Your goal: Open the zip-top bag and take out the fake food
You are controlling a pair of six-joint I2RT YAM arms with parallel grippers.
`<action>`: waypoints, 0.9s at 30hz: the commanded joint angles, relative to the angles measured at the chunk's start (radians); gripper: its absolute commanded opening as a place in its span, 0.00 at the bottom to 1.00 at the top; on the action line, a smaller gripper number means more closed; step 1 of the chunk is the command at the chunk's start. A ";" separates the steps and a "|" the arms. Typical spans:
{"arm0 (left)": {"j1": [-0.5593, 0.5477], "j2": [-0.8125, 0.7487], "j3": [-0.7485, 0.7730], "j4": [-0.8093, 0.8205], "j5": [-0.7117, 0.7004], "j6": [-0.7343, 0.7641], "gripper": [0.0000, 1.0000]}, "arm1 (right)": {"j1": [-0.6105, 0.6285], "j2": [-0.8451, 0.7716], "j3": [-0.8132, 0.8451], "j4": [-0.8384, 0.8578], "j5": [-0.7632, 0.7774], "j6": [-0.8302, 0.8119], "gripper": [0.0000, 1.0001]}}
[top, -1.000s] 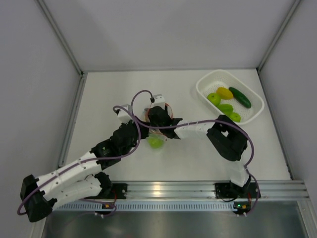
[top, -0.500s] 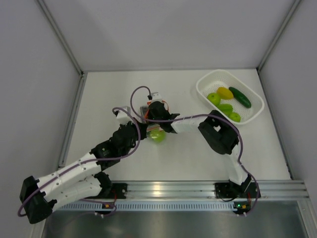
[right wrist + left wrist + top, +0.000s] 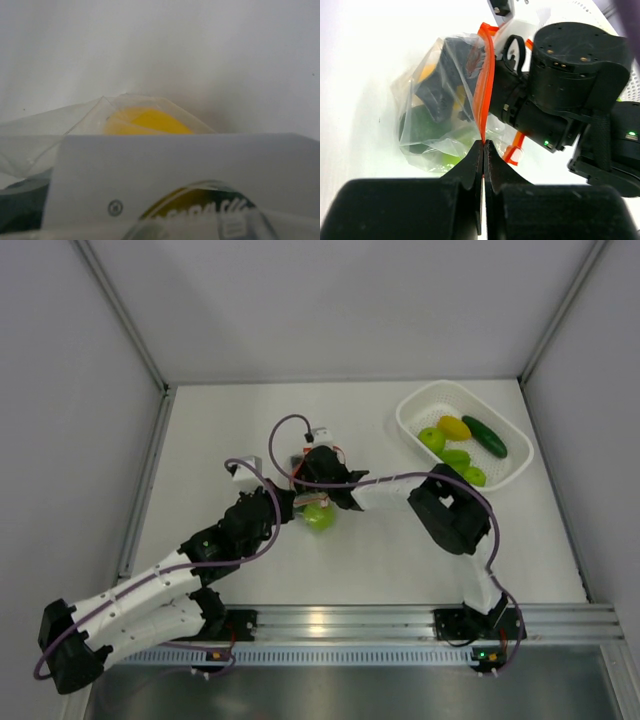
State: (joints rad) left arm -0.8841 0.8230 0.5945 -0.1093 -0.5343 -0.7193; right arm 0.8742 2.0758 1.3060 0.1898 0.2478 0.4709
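Clear crinkly plastic zip-top bag [image 3: 420, 142] lies at the centre of the overhead frame on the white table [image 3: 220, 430]. Left gripper [image 3: 483, 147] is pinched tight on the bag's orange-red zip strip [image 3: 485, 85]. Right gripper [image 3: 440, 97] is shoved into the bag mouth; its fingers are mostly open. Light-green round fake fruit [image 3: 318, 516] and a yellow piece [image 3: 147, 122] are inside the bag. White perforated oval basket [image 3: 420, 405], upper right, holds five more pieces.

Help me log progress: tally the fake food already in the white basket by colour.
Light-green pieces: 3
Yellow piece: 1
Dark-green cucumber: 1
Total in the basket: 5
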 commanded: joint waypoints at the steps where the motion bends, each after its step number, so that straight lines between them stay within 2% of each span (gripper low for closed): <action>1: 0.002 0.004 0.040 0.013 -0.033 0.044 0.00 | 0.019 -0.115 -0.023 -0.067 0.082 -0.017 0.55; 9: 0.004 0.044 0.134 0.014 -0.070 0.154 0.00 | 0.098 -0.239 -0.096 -0.164 0.084 0.011 0.56; 14: 0.002 0.074 0.188 0.016 0.012 0.254 0.00 | 0.135 -0.321 -0.097 -0.254 0.090 0.008 0.57; 27: 0.002 0.070 0.160 0.048 0.168 0.325 0.00 | 0.140 -0.486 -0.076 -0.415 0.131 -0.037 0.57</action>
State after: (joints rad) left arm -0.8841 0.8906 0.7494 -0.0898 -0.4255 -0.4358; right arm 0.9966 1.6749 1.1965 -0.2153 0.3603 0.4629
